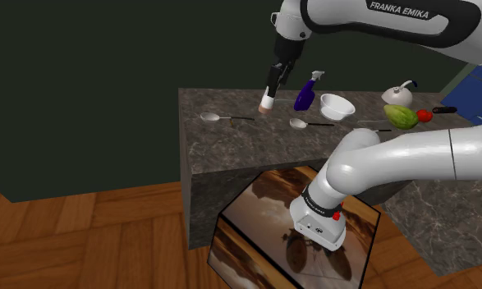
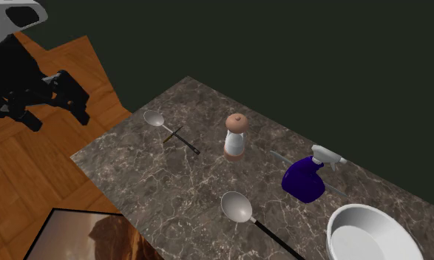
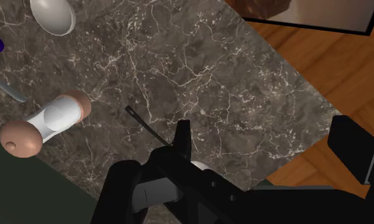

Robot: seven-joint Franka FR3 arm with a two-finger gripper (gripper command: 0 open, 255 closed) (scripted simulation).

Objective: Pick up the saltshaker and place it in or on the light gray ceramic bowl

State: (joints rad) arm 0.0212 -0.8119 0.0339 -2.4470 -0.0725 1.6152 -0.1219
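Standing upright on the bench (image 2: 171, 177), the saltshaker (image 2: 235, 137) sits between a spoon (image 2: 154, 118) and the purple spray bottle (image 2: 304, 177), bowl (image 2: 348, 221) well apart; fingers (image 3: 183, 137) spread wide, gripping nothing, up by the bench edge.

The arm (image 1: 395, 160) was big, round and shiny white, like fat pipes joined together. Dark grey rings sat where the pieces met. White letters (image 1: 399, 10) on a dark band read FRANKA EMIKA. One flat white end had a small red dot (image 1: 336, 216) and a few tiny dark marks. The gripper (image 1: 271, 89) was all black, with two blocky fingers (image 3: 182, 137).
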